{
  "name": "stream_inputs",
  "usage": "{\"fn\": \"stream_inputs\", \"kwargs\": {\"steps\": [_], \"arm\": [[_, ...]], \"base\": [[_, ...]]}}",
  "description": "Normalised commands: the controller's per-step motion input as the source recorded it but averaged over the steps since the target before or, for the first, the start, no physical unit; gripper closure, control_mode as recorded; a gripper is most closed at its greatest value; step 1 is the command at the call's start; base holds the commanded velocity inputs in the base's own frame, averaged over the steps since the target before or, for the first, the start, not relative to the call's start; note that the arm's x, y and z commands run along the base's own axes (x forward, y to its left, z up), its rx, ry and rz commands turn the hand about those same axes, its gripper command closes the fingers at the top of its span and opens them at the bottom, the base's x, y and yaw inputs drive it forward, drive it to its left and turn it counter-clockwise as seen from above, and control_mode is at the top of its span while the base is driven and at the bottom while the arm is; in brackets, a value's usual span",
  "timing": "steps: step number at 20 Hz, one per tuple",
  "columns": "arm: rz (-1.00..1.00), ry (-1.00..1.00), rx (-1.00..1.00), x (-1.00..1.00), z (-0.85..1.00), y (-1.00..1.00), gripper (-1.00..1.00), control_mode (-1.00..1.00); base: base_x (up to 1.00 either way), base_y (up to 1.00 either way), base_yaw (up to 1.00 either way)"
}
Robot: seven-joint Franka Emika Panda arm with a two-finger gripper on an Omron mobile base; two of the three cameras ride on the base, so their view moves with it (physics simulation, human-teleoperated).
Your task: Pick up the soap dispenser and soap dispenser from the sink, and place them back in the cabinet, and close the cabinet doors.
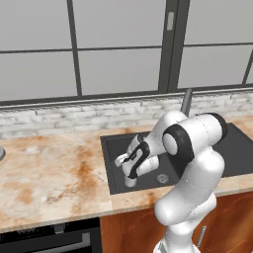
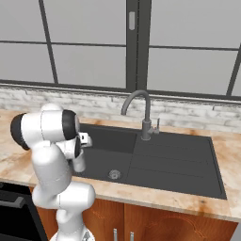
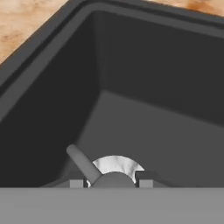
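While the marbled soap dispenser [image 3: 114,171] is held narrowly by the gripper [image 3: 111,183] near the sink [image 3: 52,87] corner, it could be dropped if gripped off-centre.

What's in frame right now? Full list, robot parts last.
sink: 1, dark charcoal, set in the counter, basin at left, flat draining section at right
drain: 1, steel, round, basin floor
faucet: 1, grey, curved, behind the sink
soap dispenser: 1 visible, grey-white marbled with grey pump, in the basin between the fingers
counter: 1, tan-orange marbled, around the sink
backsplash: 1, pale brick, behind the counter
windows: grey panes, dark frames, above the backsplash
lower fronts: reddish-brown, short silver handles, under the counter
arm: 1, white with dark joints, reaching into the basin
tool: 1, fingers closed on the soap dispenser
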Motion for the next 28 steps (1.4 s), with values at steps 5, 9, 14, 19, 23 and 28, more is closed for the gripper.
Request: {"fn": "stream_inputs", "kwargs": {"steps": [5, 9, 14, 19, 23, 28], "arm": [[0.0, 0.0, 0.0, 0.0, 0.82, -0.21, 1.0, -1.0], [0.0, 0.0, 0.0, -0.09, 0.88, -0.28, 1.0, -1.0], [-0.01, 0.0, 0.0, -0.46, 0.73, -0.23, 1.0, -1.0], [-0.07, 0.0, 0.0, -0.58, 0.71, -0.12, 1.0, -1.0], [-0.1, 0.0, 0.0, -0.5, 0.75, -0.14, 1.0, -1.0], [-0.1, 0.0, 0.0, -0.36, 0.55, -0.18, 1.0, -1.0]], "base": [[0.0, 0.0, 0.0], [0.0, 0.0, 0.0], [0.0, 0.0, 0.0], [0.0, 0.0, 0.0], [0.0, 0.0, 0.0], [0.0, 0.0, 0.0]]}}
